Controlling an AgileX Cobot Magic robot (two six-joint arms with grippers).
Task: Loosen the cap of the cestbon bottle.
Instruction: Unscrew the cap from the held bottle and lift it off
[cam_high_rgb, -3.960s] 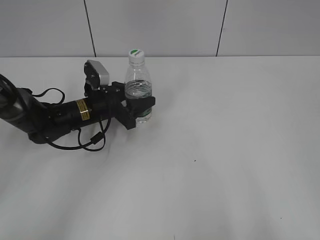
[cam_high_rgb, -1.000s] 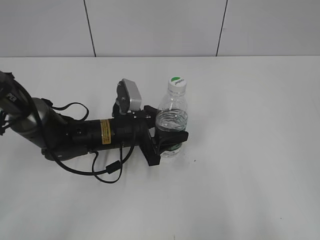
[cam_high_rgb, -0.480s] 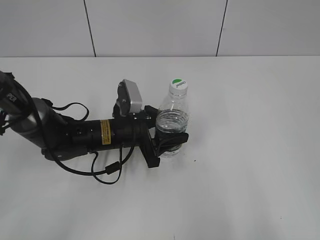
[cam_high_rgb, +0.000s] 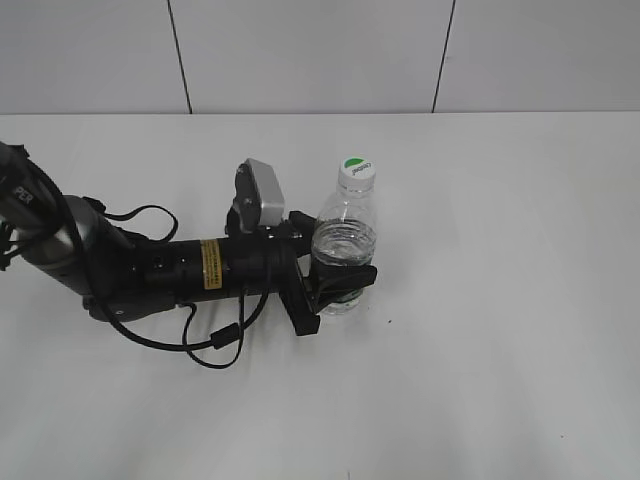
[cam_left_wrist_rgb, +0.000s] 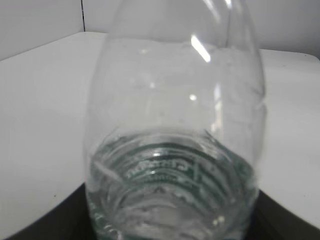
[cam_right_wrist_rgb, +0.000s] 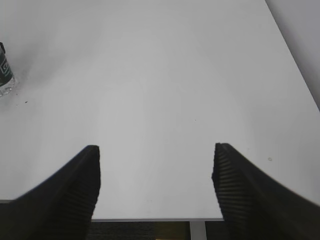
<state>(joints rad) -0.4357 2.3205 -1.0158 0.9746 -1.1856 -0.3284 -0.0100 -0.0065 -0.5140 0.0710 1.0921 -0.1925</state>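
From my station I see a plain white table (cam_high_rgb: 480, 330) running back to a pale panelled wall. The cestbon bottle (cam_high_rgb: 343, 250) stands upright on it, clamped low on its body between the jaws of the left gripper (cam_high_rgb: 338, 282), which lies along the tabletop. In the right wrist view the surface stretches bare ahead of the right gripper (cam_right_wrist_rgb: 156, 175), whose jaws stand wide apart.

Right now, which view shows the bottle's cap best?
The exterior view: the cap sits in plain sight atop the cestbon bottle, which the left gripper clamps. The left wrist view shows only the bottle's body; the right wrist view catches only its base at the left edge.
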